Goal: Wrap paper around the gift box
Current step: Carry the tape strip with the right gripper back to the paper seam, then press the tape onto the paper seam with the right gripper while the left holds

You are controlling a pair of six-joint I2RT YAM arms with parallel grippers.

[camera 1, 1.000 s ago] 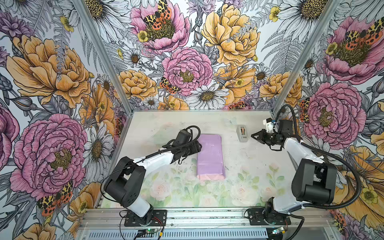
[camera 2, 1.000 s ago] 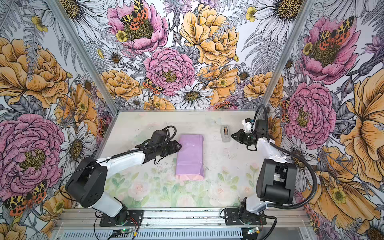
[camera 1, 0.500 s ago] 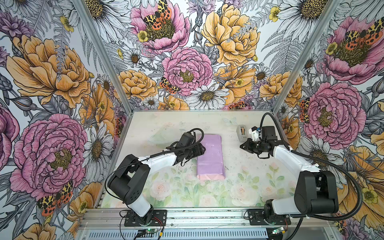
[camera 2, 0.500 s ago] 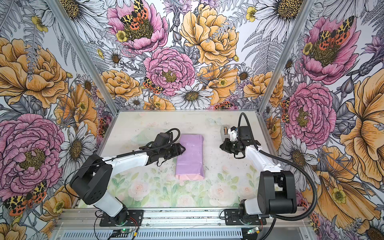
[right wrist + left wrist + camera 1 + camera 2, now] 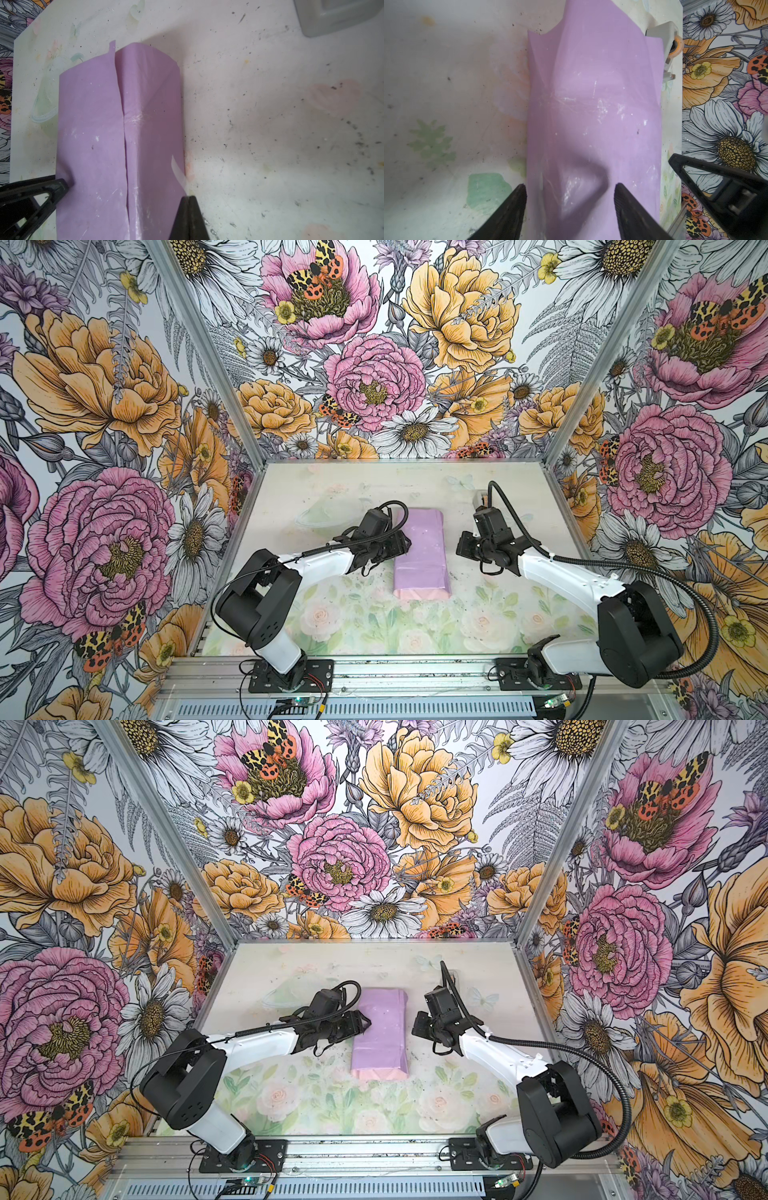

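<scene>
**Paper folded over the box, tape strip at its right side**

The paper point(image 5: 422, 556) point(image 5: 380, 1031) lies in the middle of the table point(image 5: 332, 489), folded into a long, raised, box-like wrap that runs from near to far. Its lilac face is outward, and a band of the pink face shows at the near end. The gift box is hidden beneath the wrap.

In the right wrist view, the paper point(image 5: 93, 124) shows a lengthwise seam along its top where one edge laps the other. At the far end a small corner of the sheet sticks up.

The left arm point(image 5: 324, 566) reaches in from the left, with the left jaws at the wrap's left edge. In the left wrist view they stand well apart. One tip is at the left edge of the paper point(image 5: 591, 104) and the other is over its top. They grip nothing, and I cannot tell whether the tips press on the sheet.

The right arm point(image 5: 561, 576) comes in from the right. The right jaws are pinched together just beside the wrap's right side, held above the table. A strip of clear tape point(image 5: 177, 169) sticks out from their tips, not yet on the paper.

A grey tape dispenser point(image 5: 668, 41) point(image 5: 332, 16) stands farther back on the right, apart from the wrap.
</scene>
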